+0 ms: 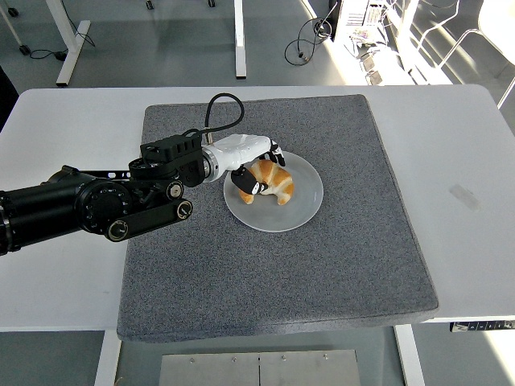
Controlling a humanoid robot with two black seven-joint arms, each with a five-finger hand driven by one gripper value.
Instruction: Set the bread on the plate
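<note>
Under the left hand, bread sits low on the plate.
Fingers are wrapped around the bread near the plate's middle; placing looks nearly done, so next comes letting go and lifting clear.

No text, label, brand or number is legible anywhere here.
</note>
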